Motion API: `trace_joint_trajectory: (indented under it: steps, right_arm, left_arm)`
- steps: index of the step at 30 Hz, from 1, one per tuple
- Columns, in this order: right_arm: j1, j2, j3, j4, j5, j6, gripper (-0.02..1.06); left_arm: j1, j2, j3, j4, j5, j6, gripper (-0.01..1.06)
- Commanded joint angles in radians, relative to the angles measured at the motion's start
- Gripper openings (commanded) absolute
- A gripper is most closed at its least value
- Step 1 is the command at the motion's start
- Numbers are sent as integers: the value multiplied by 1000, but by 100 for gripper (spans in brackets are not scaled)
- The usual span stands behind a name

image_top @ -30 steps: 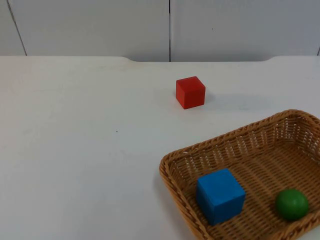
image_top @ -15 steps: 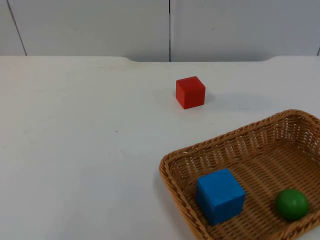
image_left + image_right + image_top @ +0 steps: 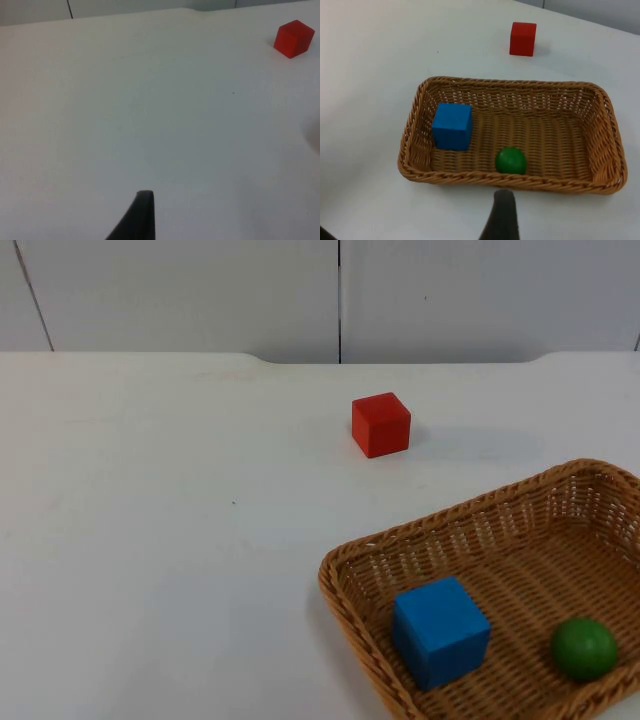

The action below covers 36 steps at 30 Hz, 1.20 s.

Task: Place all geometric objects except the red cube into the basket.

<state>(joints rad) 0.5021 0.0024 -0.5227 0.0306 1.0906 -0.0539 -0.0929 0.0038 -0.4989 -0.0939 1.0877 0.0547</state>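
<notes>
A red cube [image 3: 381, 425] stands alone on the white table, behind a wicker basket [image 3: 470, 515] at the front right. Inside the basket lie a blue cube [image 3: 440, 631] and a green ball [image 3: 584, 648], a little apart. In the right wrist view my right gripper [image 3: 502, 212] hangs above the table just outside the basket's [image 3: 510, 84] long rim, close to the green ball [image 3: 510, 160]; the blue cube [image 3: 452, 126] and the red cube [image 3: 523, 38] lie beyond. My left gripper [image 3: 142, 212] waits over the white table, far from the red cube [image 3: 294, 39].
The grey partition wall [image 3: 340, 300] closes the table at the back. The basket runs out past the top view's right and lower edges.
</notes>
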Motion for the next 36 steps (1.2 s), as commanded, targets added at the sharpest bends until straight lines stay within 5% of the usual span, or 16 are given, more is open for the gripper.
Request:
trace_joint_trajectory:
  steps: [1, 13, 18, 36]
  right_arm:
    - [3, -2, 6, 0, -12, -7, 66]
    - [3, -2, 6, 0, -12, -7, 72]
    - [3, -2, 6, -1, -12, -7, 105]
    - [3, -2, 6, -31, -12, 41, 105]
  left_arm:
    - [2, -4, 4, 6, -12, -10, 105]
    - [2, -4, 4, 6, -12, -10, 105]
    - [2, -4, 4, 6, -12, -10, 105]
    - [2, -4, 4, 6, -12, -10, 105]
